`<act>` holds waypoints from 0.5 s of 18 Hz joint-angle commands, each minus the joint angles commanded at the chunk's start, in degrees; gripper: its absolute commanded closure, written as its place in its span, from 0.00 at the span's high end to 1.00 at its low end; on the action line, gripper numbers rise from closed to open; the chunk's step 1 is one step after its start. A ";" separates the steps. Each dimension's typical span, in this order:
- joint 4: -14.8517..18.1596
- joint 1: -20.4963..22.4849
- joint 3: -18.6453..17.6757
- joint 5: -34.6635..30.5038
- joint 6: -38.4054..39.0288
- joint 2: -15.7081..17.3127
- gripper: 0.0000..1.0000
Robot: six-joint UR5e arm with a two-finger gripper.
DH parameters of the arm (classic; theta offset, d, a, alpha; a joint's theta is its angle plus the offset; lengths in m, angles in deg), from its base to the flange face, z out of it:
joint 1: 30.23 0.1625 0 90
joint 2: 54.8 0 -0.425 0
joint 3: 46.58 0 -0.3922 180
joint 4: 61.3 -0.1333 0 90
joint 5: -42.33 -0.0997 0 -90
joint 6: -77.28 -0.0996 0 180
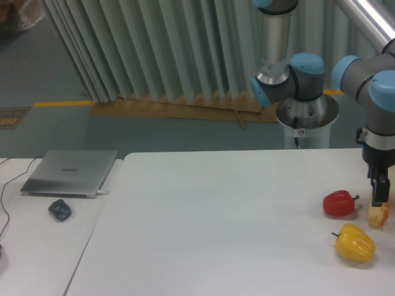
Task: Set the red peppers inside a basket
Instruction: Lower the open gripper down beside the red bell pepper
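The red pepper [339, 203] lies on its side on the white table [216, 222] at the right, its dark stem pointing right. My gripper [379, 198] hangs from the arm at the right edge of the view, just right of the red pepper and directly above a pale bread-like chunk [378, 216]. Its dark fingers are still well above the top of that chunk. Whether they are open or shut does not show from this angle. No basket is in view.
A yellow bell pepper [355, 243] lies in front of the red one, near the right edge. A closed silver laptop [71, 172] and a small dark object [60, 210] sit on a second table at the left, with a thin cable [5, 197].
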 joint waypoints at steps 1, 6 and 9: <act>0.09 -0.26 -0.96 0.00 0.09 0.26 1.00; 0.26 -0.53 -3.51 -0.09 0.17 1.05 1.00; 0.44 -1.32 -4.57 -0.44 0.18 1.06 1.00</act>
